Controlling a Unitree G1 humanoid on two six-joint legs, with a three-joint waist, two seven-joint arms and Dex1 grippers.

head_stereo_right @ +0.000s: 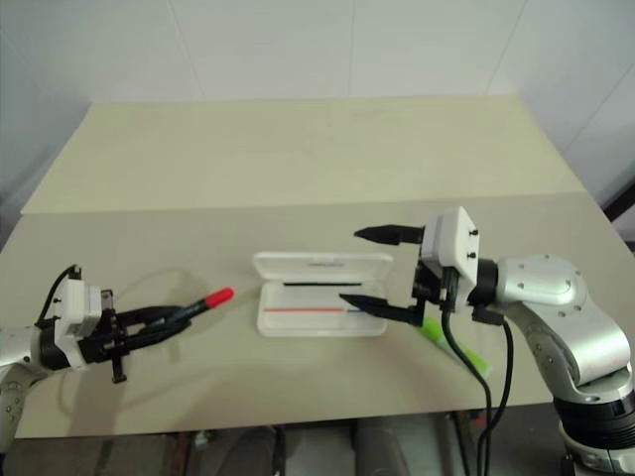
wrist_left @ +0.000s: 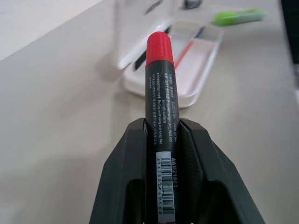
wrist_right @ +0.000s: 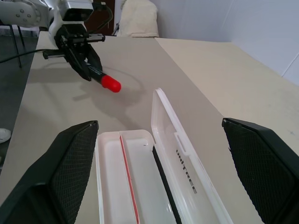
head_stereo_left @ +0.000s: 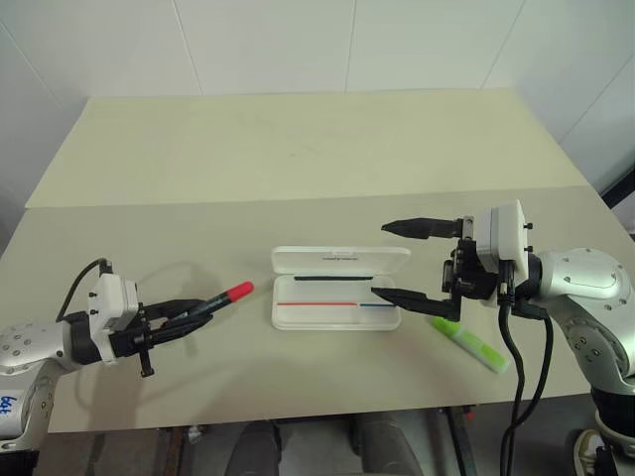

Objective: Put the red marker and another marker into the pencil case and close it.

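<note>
Left gripper (head_stereo_left: 189, 315): clamps red marker (head_stereo_left: 230, 294) | right gripper (head_stereo_left: 409, 262): wide, empty

Even, bright, diffuse light falls from overhead on the pale desk (head_stereo_left: 298, 149), without glare. Shadows are soft: a faint one lies on the desk under the red marker (head_stereo_left: 220, 300), another beside the case (head_stereo_left: 337, 290). In the left wrist view the marker's print is sharp, while the case and green highlighter (wrist_left: 238, 17) behind are blurred. The left head view is crisp, the right slightly blurred.
</note>
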